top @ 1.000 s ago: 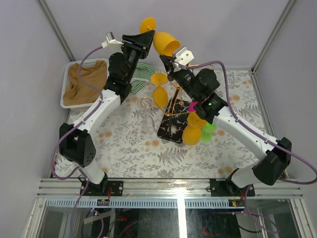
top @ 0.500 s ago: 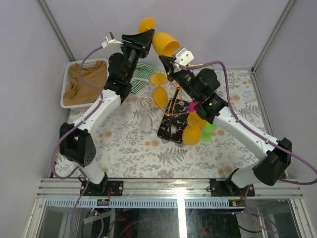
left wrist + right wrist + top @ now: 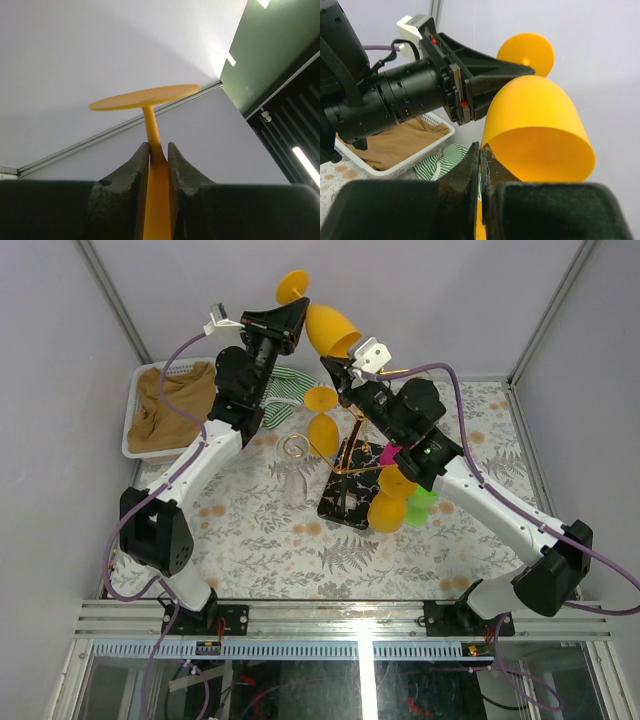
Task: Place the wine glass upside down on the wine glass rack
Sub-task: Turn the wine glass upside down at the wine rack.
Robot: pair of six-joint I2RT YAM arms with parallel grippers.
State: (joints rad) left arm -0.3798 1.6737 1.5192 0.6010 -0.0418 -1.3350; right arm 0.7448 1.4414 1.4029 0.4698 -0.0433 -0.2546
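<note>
While the left gripper (image 3: 297, 316) is clamped on the stem of the yellow-orange plastic wine glass (image 3: 330, 328), it holds the thing up high and tipped on its side. The round foot sticks out past the fingertips, and the open bowl sits on the other side, facing the right gripper (image 3: 332, 360).

From the left wrist cam, the black fingers (image 3: 135, 165) squeeze the stem from both sides, with the flat foot just above them.

The right gripper has its fingers pressed nearly together, down to a thin slit. Its tips are right at the lower edge of the bowl's rim. Honestly I can't tell if the rim wall is actually pinched in there or only touching.

The thin gold wire wine glass rack on its black speckled base (image 3: 345, 502) stands on the table below the right gripper, well apart from the held glass. Another orange glass (image 3: 320, 418) hangs upside down on it, just under the right gripper's tips.

A white plastic basket with brown cloth in it (image 3: 160, 410) sits down beside the left arm, next to a green-striped cloth (image 3: 287, 388).
</note>
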